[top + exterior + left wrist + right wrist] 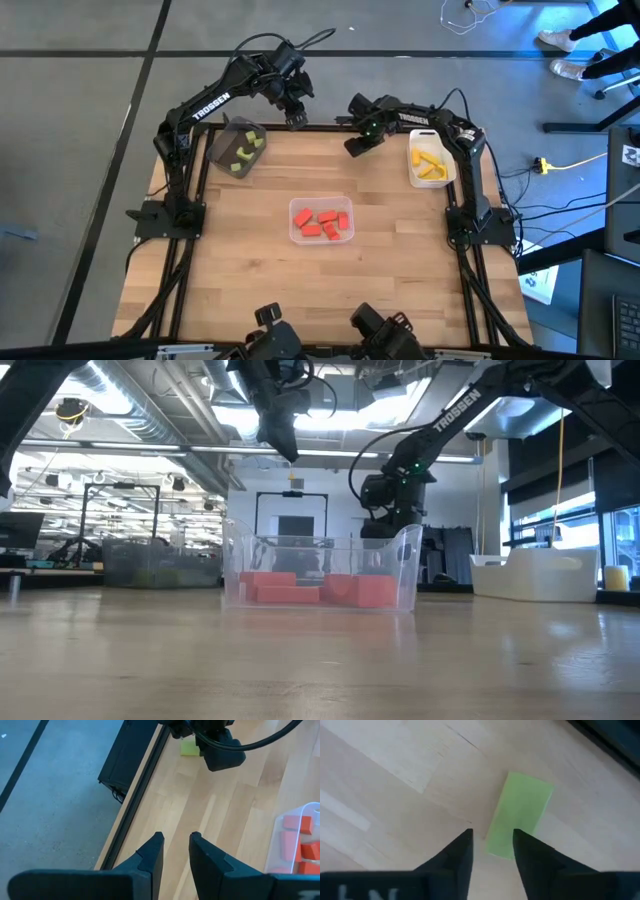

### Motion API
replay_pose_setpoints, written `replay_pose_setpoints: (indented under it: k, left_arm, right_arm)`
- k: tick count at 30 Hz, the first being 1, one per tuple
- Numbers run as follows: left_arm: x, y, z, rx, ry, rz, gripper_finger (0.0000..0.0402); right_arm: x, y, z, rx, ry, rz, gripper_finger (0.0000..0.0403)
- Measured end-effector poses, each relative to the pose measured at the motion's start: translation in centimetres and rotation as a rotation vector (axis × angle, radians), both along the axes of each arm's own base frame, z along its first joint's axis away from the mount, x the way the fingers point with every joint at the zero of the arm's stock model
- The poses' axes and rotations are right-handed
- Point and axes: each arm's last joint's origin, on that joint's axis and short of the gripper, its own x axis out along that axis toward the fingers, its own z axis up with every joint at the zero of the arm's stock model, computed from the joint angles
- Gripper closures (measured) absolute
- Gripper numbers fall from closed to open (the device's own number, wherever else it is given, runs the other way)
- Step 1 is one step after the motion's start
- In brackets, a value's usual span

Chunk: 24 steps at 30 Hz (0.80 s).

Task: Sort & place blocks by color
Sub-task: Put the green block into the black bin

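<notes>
R gripper (490,845), fingers narrowly apart and empty, hangs off-centre over a green block (520,815) near the tabletop's far edge. Closing now prob. nudges it away. L gripper (175,845) waits there too, narrow gap, nothing held.

Overhead and table-level views share clear tray (321,221) (wrists close, downward)

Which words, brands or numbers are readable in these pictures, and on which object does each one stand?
"TROSSEN": on the left arm, white letters, in the high view.
"TROSSEN": on the right arm, white letters, in the low view.
White lettering on the right arm in the high view: "TROSSEN".
White marks at the bottom edge of the right wrist view: cut off, unreadable.
Trays and blocks: no text seen.
</notes>
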Motion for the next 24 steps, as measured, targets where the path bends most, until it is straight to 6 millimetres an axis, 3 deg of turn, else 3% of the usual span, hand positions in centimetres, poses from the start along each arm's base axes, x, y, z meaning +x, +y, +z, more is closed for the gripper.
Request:
replay_pose_setpoints:
  k: [7, 24]
  left_arm:
    - [0.02, -0.02, 0.00, 0.000, -0.001, 0.000, 0.0319]
    - [0.02, -0.03, 0.00, -0.002, -0.001, 0.002, 0.0319]
  right_arm:
    - [-0.14, -0.14, -0.01, -0.037, 0.041, -0.105, 0.0235]
    - [-0.25, 0.03, -0.03, -0.014, 0.050, -0.134, 0.0233]
